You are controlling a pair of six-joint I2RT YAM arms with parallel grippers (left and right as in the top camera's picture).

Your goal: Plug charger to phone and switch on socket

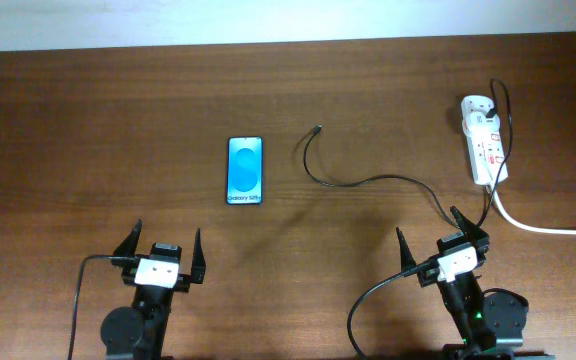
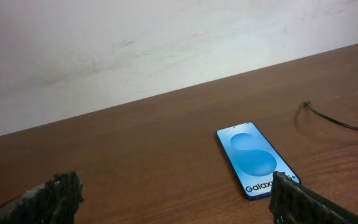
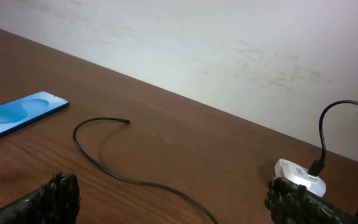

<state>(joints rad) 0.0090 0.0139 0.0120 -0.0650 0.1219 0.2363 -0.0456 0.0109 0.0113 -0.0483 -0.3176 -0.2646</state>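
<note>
The phone (image 1: pixel 245 170) lies flat mid-table, blue screen up; it also shows in the left wrist view (image 2: pixel 253 158) and the right wrist view (image 3: pixel 18 114). The charger cable (image 1: pixel 363 182) curves from its free connector tip (image 1: pixel 316 129) toward the socket (image 1: pixel 483 138), a white power strip at the right with a black plug; cable (image 3: pixel 123 177) and socket (image 3: pixel 300 174) show in the right wrist view. My left gripper (image 1: pixel 160 247) is open and empty, near the front edge below the phone. My right gripper (image 1: pixel 445 234) is open and empty, below the socket.
A thick white cord (image 1: pixel 548 229) runs from the socket off the right edge. A pale wall (image 2: pixel 166 43) borders the table's far edge. Black robot cables (image 1: pixel 78 290) hang at the front by each arm base.
</note>
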